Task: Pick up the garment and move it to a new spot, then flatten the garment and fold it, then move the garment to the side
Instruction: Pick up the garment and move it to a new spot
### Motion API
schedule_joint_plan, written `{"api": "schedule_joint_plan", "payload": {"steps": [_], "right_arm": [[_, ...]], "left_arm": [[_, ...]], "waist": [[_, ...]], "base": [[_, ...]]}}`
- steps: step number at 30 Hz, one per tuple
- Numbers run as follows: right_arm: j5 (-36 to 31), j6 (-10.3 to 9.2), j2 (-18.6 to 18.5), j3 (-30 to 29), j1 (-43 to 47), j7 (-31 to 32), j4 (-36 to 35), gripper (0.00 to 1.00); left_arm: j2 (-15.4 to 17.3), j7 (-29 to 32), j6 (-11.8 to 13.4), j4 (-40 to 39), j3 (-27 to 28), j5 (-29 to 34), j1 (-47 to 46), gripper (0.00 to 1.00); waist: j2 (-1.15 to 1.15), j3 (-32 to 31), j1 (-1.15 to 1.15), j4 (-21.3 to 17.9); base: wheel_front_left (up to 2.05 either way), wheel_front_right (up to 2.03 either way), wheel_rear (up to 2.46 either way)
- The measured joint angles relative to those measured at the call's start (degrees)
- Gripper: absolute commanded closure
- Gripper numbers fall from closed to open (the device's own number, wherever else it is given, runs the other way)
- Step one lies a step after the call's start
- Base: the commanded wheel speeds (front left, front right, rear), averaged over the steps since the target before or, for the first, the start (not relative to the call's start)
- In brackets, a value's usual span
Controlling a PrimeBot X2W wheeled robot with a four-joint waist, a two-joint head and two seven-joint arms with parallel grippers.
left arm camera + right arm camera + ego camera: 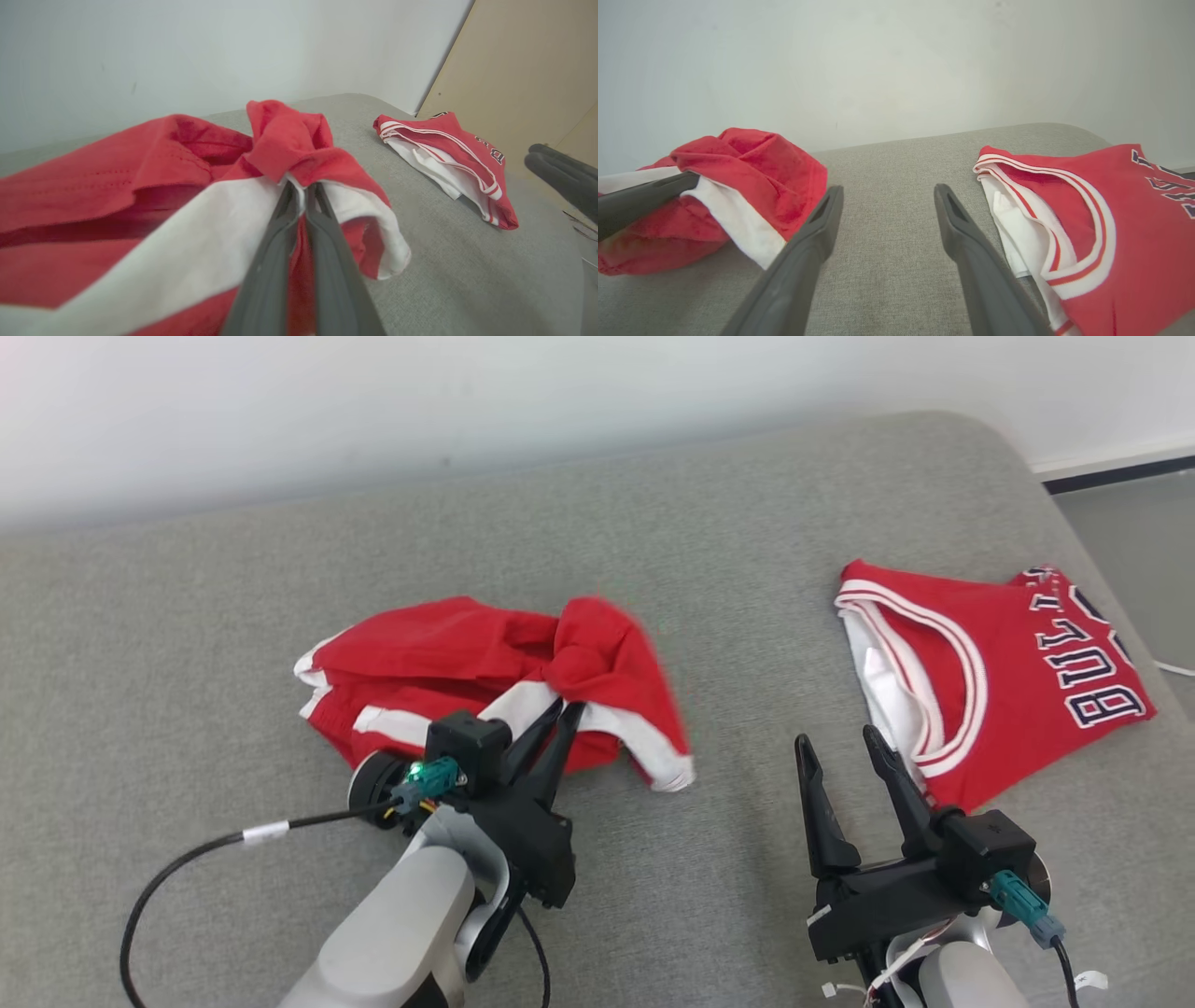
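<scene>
And the left gripper (569,709) has its fingers clamped on the white stripe of the shorts (439,644), bunched mid-left on the bench (653,504). This looks like the pickup step. The right gripper (837,737) hovers near the jersey (1018,681), fingers apart. The cloth is possibly lifted at the pinch, hard to say. Next up: let go of the cloth.

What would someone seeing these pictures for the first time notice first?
A crumpled red-and-white garment lies left of centre on the grey cushion, pinched by the shut left end effector. To the right lies a red jersey with dark lettering, the open right end effector near it.
</scene>
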Motion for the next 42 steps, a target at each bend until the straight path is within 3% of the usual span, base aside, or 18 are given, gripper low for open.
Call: {"api": "schedule_joint_plan", "payload": {"steps": [1, 2, 15, 23, 34, 42], "right_arm": [[0.0, 0.00, 0.0, -0.1, 0.0, 0.0, 0.0, 0.00], [0.0, 0.00, 0.0, -0.2, 0.1, 0.0, 0.1, 0.00], [0.1, 0.00, 0.0, -0.9, 2.8, 0.0, 0.9, 0.00], [0.1, 0.00, 0.1, -1.2, 4.3, 0.0, 1.0, 0.00], [-0.4, 0.00, 0.1, -1.9, 7.1, 0.0, 1.9, 0.00], [-0.9, 0.00, 0.1, -2.4, 8.5, 0.0, 2.7, 0.00]], "left_arm": [[-0.1, 0.0, 0.2, 0.2, 0.5, 0.7, 0.4, 0.31], [-0.1, 0.0, 0.5, 0.3, 1.4, 1.3, 1.0, 0.00], [4.8, 0.0, 6.0, -8.5, 19.1, 8.5, 17.7, 0.00], [5.5, 0.0, 7.3, -17.6, 30.0, 13.4, 28.5, 0.00], [0.8, 0.0, 5.2, -26.7, 41.7, 20.2, 41.3, 0.00], [-1.0, 0.0, 3.2, -29.0, 44.9, 23.4, 46.0, 0.00]], "waist": [[0.00, -0.3, 0.00, -0.2], [0.00, -0.6, 0.00, -0.4], [0.00, -5.3, 0.00, 1.9], [0.00, -7.8, 0.00, 4.7], [-0.01, -11.1, 0.00, 7.9], [-0.01, -12.4, 0.00, 9.0]], "base": [[0.00, 0.00, 0.00], [0.00, 0.00, 0.00], [0.00, 0.00, 0.00], [0.00, 0.00, 0.00], [0.00, 0.00, 0.00], [0.00, 0.00, 0.00]]}}
